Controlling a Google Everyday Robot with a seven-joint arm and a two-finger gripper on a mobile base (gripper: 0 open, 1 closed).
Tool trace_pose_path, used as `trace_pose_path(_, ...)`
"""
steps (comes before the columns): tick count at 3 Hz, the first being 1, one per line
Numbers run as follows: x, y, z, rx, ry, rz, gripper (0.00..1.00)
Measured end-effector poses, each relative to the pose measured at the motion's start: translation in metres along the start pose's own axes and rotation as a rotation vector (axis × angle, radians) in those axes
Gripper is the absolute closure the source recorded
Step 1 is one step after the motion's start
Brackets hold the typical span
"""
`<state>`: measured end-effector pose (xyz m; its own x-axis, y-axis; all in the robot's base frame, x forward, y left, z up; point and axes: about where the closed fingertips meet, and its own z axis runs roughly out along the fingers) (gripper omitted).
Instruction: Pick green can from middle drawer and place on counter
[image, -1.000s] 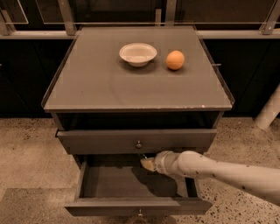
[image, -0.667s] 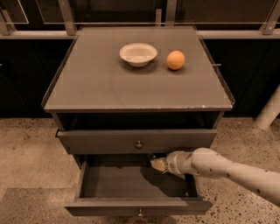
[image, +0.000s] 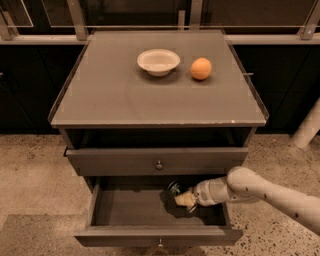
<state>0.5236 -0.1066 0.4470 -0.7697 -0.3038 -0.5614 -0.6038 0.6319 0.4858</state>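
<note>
The middle drawer (image: 150, 235) is pulled open below the counter (image: 125, 95). My gripper (image: 183, 199) reaches into it from the right, low over the drawer floor at its right half. The green can (image: 173, 189) is right at the gripper's tip. It is dark, with a silvery round end showing at the top. Its body blends into the drawer's shadow. I cannot tell whether the gripper holds it or only touches it.
A white bowl (image: 158, 61) and an orange fruit (image: 201, 68) sit at the back of the counter. A second knobbed drawer front (image: 159, 161) is just above the open drawer, close over my arm. Speckled floor lies on both sides.
The arm has drawn back to the right, and the gripper has sunk lower in the drawer. The can's silvery end now shows beside the gripper's tip.
</note>
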Motion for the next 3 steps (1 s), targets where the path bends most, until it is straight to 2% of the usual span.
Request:
trace_pose_path(1,0.006,0.008,-0.017,-0.096,0.016,0.044,1.00)
trace_pose_path(2,0.007,0.014,-0.052,-0.133,-0.017,0.082,1.00)
trace_pose_path(3,0.007,0.014,-0.051,-0.134,-0.016,0.082,1.00)
